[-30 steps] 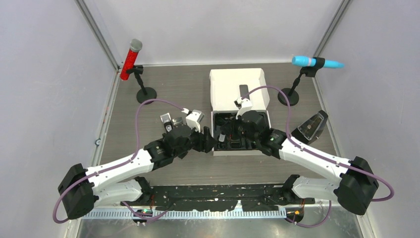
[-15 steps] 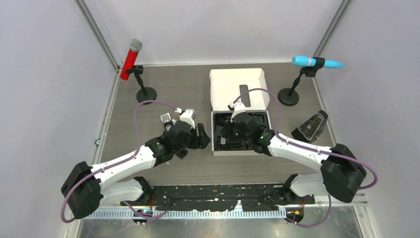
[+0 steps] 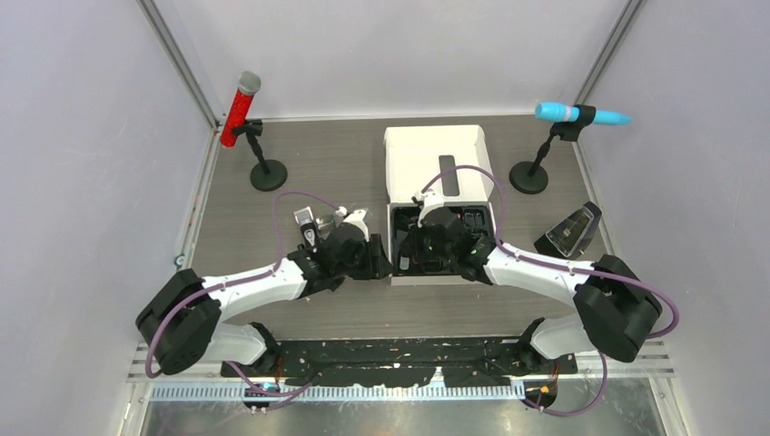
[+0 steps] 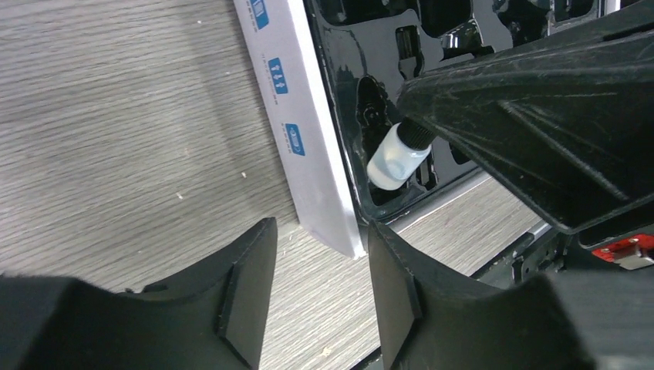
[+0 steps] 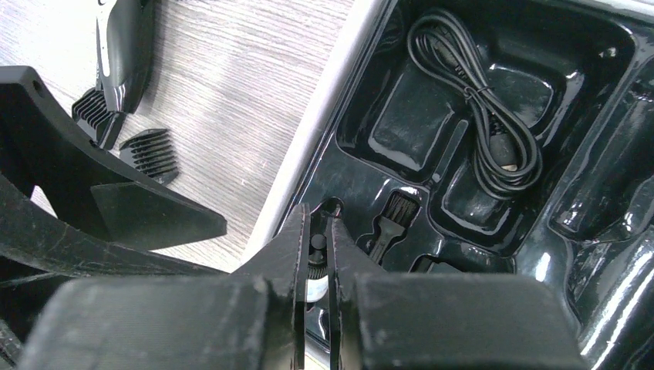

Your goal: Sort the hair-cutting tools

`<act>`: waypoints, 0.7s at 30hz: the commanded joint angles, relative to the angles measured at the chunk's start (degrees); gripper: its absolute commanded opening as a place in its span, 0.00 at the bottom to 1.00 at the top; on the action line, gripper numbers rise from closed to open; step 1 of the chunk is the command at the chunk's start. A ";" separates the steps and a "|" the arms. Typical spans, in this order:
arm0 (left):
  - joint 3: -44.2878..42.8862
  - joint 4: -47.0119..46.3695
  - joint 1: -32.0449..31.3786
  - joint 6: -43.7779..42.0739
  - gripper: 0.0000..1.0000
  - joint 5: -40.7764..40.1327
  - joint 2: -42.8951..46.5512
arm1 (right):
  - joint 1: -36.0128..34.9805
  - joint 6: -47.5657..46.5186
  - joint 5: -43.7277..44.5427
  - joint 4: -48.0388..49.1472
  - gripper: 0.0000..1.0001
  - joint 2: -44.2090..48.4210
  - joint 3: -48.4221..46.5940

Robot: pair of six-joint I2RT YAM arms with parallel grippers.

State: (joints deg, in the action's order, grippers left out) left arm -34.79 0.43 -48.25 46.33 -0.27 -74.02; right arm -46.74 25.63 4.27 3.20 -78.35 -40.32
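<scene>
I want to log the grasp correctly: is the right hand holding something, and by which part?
Yes. The right hand is shut on a small white bottle, and it pinches the bottle by its black cap.

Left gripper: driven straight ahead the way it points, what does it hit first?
Probably the white box: its side wall and near corner sit right ahead of the open left gripper, in line with its gap. Depth is unclear; nothing shows in between.
</scene>
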 commanded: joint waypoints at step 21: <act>-0.34 -4.56 0.09 2.01 0.38 2.71 -1.88 | 0.16 -3.14 0.93 -2.68 0.46 4.19 -1.36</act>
State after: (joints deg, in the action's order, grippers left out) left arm -34.79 -1.85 -48.25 47.86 2.04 -75.53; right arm -46.74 24.77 2.98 0.97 -78.11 -39.83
